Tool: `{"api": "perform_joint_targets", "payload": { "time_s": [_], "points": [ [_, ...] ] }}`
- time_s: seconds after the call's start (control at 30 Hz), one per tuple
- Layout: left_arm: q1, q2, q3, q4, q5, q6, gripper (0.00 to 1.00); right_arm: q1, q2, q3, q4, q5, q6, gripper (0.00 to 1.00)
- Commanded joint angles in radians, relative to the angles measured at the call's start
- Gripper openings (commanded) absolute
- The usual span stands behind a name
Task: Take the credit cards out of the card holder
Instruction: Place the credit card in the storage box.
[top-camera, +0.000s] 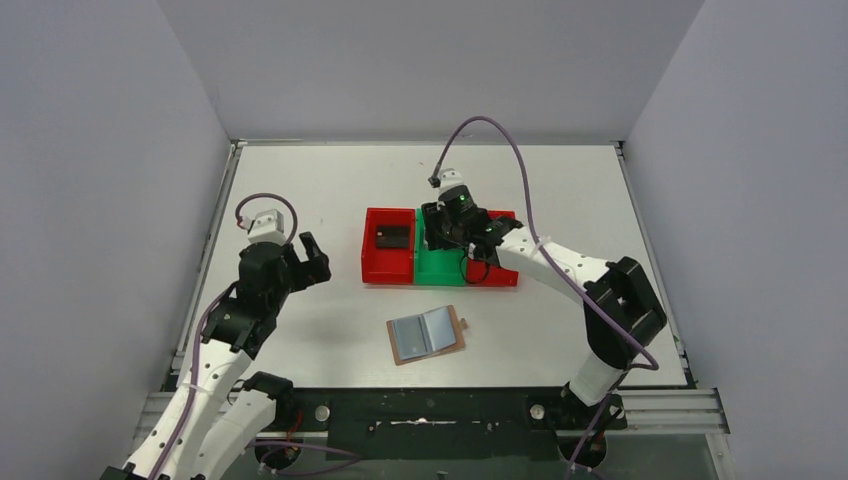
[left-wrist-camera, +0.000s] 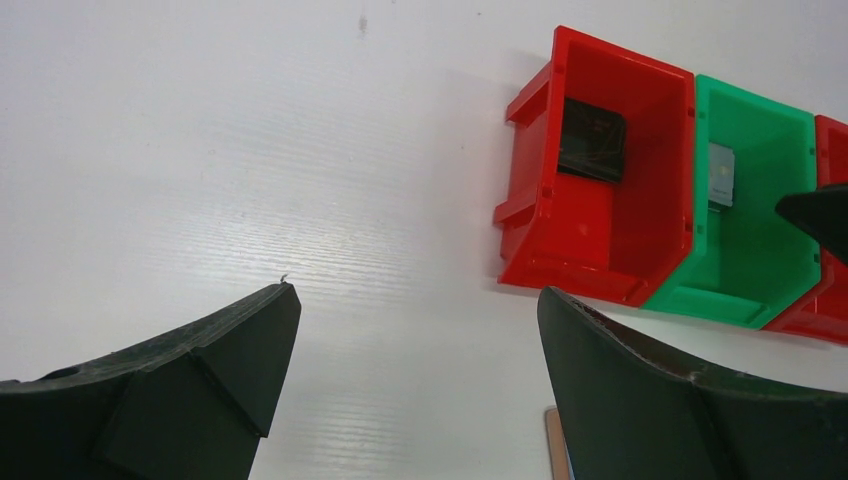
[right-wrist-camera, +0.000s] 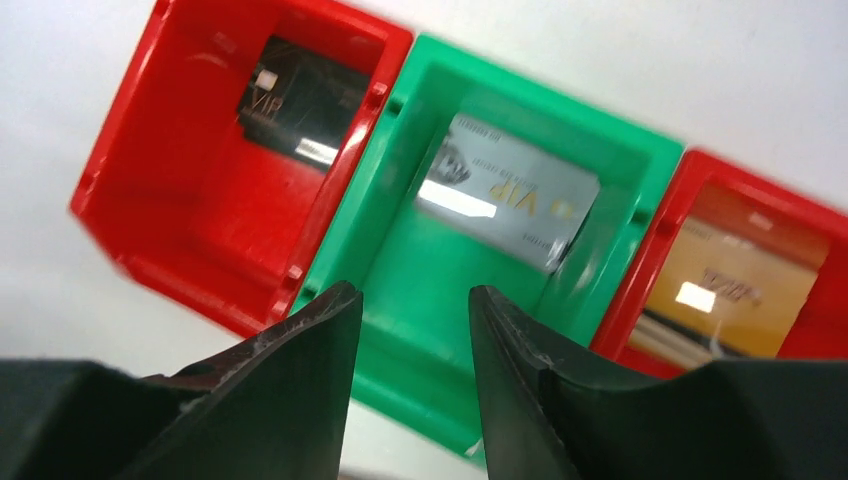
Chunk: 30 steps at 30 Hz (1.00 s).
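- Three bins with cards: black card in the left red bin, silver card in the green bin, gold card in the right red bin. Confirm?
- Confirmed.
- Card holder?
- Lying open on the table, grey-blue lining up, nearer the arm bases than the bins, apart from them.
- Grippers?
- Right gripper sits above the green bin, jaws parted, nothing between them. Left gripper is spread wide over bare table left of the bins, empty.
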Motion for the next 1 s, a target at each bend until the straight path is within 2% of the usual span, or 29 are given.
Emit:
{"api": "perform_joint_targets", "payload": {
  "time_s": [0.0, 0.1, 0.33, 0.5, 0.73, 0.97],
  "points": [
    [0.009, -0.033, 0.006, 0.042, -0.023, -0.004, 0.91, 0.061, -0.119, -0.041, -0.034, 0.054, 0.172, 0.45],
    [0.009, -0.025, 0.006, 0.038, -0.022, 0.001, 0.91, 0.148, -0.160, -0.097, -0.042, 0.114, 0.228, 0.49],
    [0.009, 0.011, 0.019, 0.002, -0.073, -0.014, 0.93, 0.331, -0.201, -0.211, -0.058, 0.293, 0.439, 0.64],
    [0.009, 0.010, 0.020, 0.000, -0.072, -0.019, 0.95, 0.423, -0.206, -0.278, -0.041, 0.338, 0.582, 0.63],
    [0.009, 0.016, 0.023, -0.009, -0.064, -0.019, 0.96, 0.523, -0.142, -0.239, -0.170, 0.461, 0.793, 0.64],
    [0.008, -0.001, 0.013, -0.001, -0.066, -0.022, 0.96, 0.539, -0.140, -0.289, -0.038, 0.396, 0.761, 0.60]
  ]
}}
